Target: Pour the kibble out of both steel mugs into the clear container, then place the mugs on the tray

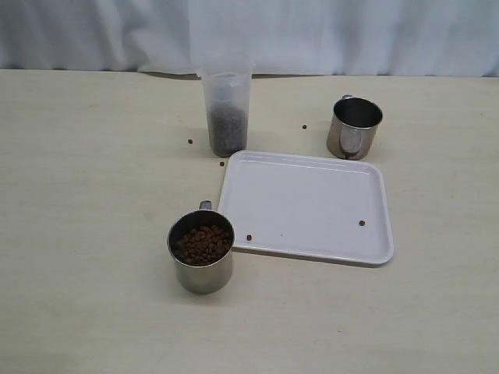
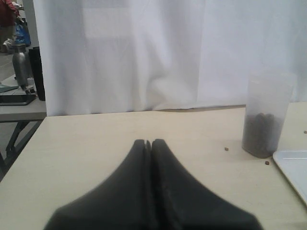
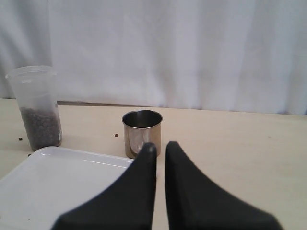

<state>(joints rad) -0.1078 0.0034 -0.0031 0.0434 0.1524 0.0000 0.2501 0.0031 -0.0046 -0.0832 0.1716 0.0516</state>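
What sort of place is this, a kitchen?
Probably a lab or test room, not a kitchen: a plain pale table, a white curtain hung as backdrop, and a cluttered workbench beyond its edge.

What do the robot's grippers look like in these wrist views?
The left gripper and the right gripper look alike: each has two matte black fingers, broad at the base and tapering to rounded tips. No cables or markings show.

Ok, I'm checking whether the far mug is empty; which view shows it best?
The exterior view: it looks down into the mug, showing bare steel inside. The right wrist view shows mostly its side; the left wrist view misses it.
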